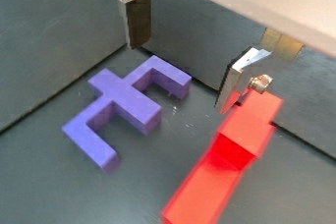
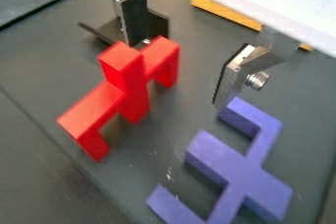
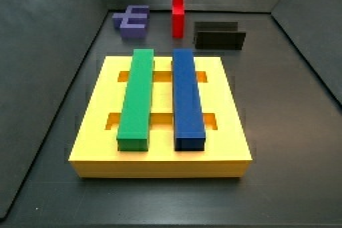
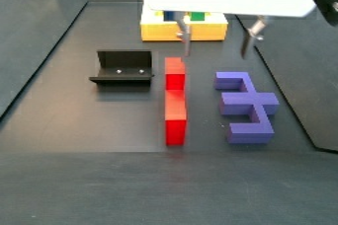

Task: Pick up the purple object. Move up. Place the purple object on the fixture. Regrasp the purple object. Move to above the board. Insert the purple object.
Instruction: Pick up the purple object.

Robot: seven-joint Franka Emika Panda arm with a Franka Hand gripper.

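Observation:
The purple object lies flat on the dark floor, its prongs pointing sideways; it also shows in both side views and in a wrist view. My gripper hangs open above the floor, over the gap between the purple object and the red piece, with nothing between its fingers. The black fixture stands apart, on the far side of the red piece. The yellow board lies farther off, partly hidden by the arm in a side view.
A red piece stands between the purple object and the fixture, close to one finger. A green bar and a blue bar lie in the board. Grey walls ring the floor.

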